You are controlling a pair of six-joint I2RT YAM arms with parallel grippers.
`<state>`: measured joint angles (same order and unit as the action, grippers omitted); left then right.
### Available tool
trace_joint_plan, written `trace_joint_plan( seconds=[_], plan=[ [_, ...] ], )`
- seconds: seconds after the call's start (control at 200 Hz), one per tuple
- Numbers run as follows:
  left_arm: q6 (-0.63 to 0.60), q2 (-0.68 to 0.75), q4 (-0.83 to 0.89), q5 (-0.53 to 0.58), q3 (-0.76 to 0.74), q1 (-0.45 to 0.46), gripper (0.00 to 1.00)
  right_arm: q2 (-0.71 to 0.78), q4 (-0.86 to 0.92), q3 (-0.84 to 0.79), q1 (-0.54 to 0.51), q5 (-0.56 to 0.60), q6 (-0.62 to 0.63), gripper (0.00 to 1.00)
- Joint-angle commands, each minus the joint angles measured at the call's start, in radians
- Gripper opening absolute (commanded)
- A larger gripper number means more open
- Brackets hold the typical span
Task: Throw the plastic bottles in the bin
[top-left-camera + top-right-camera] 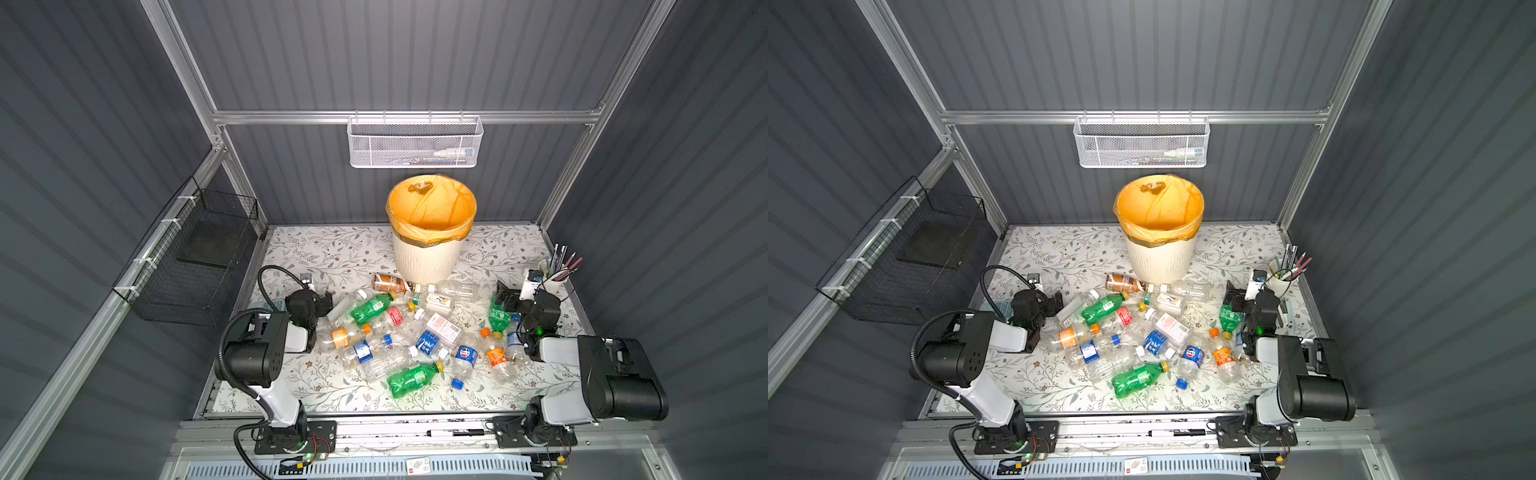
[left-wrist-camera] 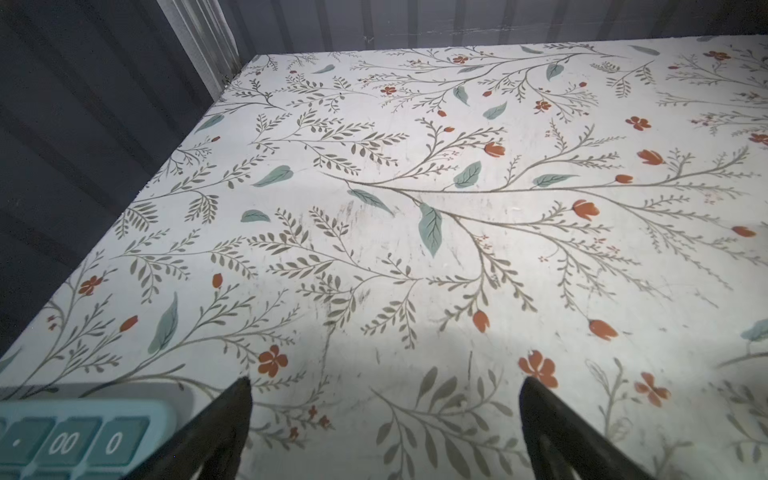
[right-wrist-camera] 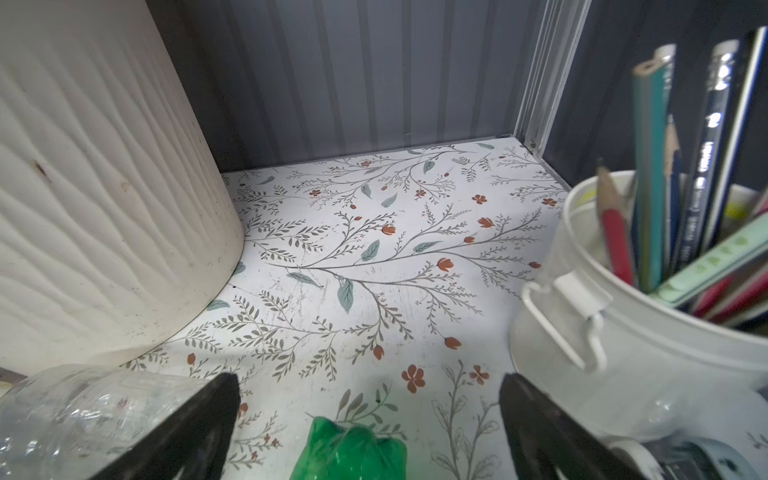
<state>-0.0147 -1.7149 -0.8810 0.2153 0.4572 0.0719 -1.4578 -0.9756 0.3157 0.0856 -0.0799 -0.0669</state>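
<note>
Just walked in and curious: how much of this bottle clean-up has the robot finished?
Barely started, it seems. Done: no bottle shows inside the bin, only its orange liner. In hand: nothing; the left hand and right hand are both open, the right one close to a green bottle. Left: the whole pile of plastic bottles lying on the table.

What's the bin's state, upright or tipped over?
Upright. In a top view the bin stands on its base on the table, with its orange-lined mouth facing up.
</note>
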Motion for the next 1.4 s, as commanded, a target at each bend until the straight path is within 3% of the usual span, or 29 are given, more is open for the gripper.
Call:
trace_joint_plan(
  seconds=[0.0,0.88,0.976,1.116,1.321,1.396],
  plan=[
    [0.007,-0.001,-0.027,-0.011,0.016,-0.004,1.00,-0.005,-0.003,0.012,0.003,-0.006,0.004,0.99],
    [0.016,0.008,-0.011,0.011,0.024,-0.004,1.00,0.006,0.008,0.014,0.004,0.010,-0.003,0.99],
    [0.045,0.065,0.161,0.071,0.085,-0.004,1.00,0.086,0.162,0.063,0.004,0.041,-0.016,0.98],
    [0.083,0.176,0.453,0.083,0.207,-0.004,1.00,0.208,0.686,0.254,0.004,0.055,-0.051,0.99],
    [0.171,0.305,0.582,0.018,0.238,-0.001,1.00,0.247,1.162,0.447,0.005,0.111,-0.081,0.99],
    [0.200,0.330,0.622,0.014,0.248,0.007,1.00,0.249,1.248,0.478,0.005,0.129,-0.091,0.99]
  ],
)
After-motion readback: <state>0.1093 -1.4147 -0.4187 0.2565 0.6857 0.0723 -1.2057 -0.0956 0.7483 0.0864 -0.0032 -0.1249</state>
